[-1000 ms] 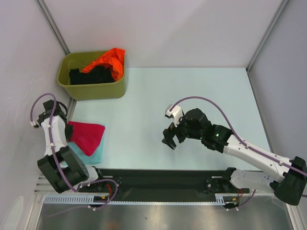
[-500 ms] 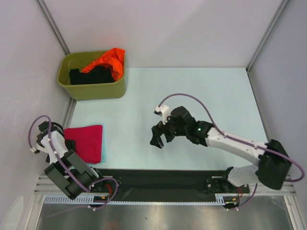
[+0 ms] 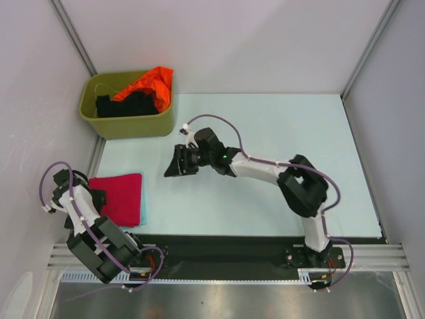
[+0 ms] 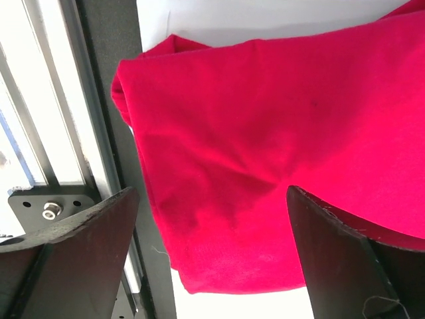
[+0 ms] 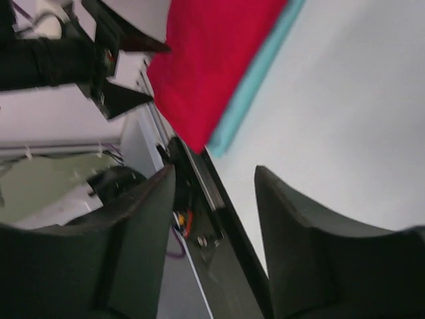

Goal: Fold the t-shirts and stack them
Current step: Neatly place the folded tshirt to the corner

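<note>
From above, the folded red t-shirt (image 3: 121,197) lies on the teal t-shirt (image 3: 142,207) at the table's (image 3: 279,126) near left corner. The orange t-shirt (image 3: 150,82) and black t-shirt (image 3: 126,105) sit bundled in the green tub (image 3: 129,124). The left gripper (image 3: 95,197) is at the red shirt's edge, and the right gripper (image 3: 174,165) hovers between the stack and the tub. The left wrist view shows its fingers (image 4: 80,246) spread wide over red cloth, gripping nothing. The right wrist view shows its fingers (image 5: 133,232) apart and empty, the stack beyond them. This stacking step looks finished. Next comes pulling a shirt from the tub, which calls for a reach over its rim.
</note>
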`<state>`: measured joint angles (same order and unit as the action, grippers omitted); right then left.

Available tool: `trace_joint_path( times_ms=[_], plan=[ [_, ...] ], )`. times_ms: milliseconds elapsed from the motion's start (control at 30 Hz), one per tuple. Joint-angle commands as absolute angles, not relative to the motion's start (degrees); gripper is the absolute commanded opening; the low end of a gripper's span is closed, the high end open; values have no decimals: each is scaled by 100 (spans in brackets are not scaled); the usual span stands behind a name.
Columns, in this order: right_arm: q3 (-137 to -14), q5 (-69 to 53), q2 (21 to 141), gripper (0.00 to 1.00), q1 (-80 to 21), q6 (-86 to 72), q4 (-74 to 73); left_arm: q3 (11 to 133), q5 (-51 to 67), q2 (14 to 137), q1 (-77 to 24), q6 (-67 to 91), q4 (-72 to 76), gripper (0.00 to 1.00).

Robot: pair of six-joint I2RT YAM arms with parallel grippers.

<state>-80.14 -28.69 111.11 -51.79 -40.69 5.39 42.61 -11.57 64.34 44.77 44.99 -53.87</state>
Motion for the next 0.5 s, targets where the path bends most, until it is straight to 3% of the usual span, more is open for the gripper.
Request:
trace_joint_path(
  times_ms=[0, 200, 333, 433, 467],
  plan=[
    [-8867, -3357, 11828, 54, -5247, -5105, 1046, 4245, -1029, 6267, 4535, 4614, -5528, 96],
    [-9650, -3831, 12726, 42, -5414, -5326, 1116, 4789, -1282, 5775, 4526, 4518, -5835, 91],
    [-9642, -3964, 12779, 42, -5511, -5177, 976, 5115, -1258, 5739, 4474, 4474, -5889, 86],
    [-9676, -4042, 12823, 42, -5633, -5116, 932, 4853, -661, 5739, 4439, 4333, -5374, 78],
    [-9720, -4130, 12849, 42, -5721, -5107, 923, 4547, -363, 5748, 4430, 4237, -5135, 67]
  ],
)
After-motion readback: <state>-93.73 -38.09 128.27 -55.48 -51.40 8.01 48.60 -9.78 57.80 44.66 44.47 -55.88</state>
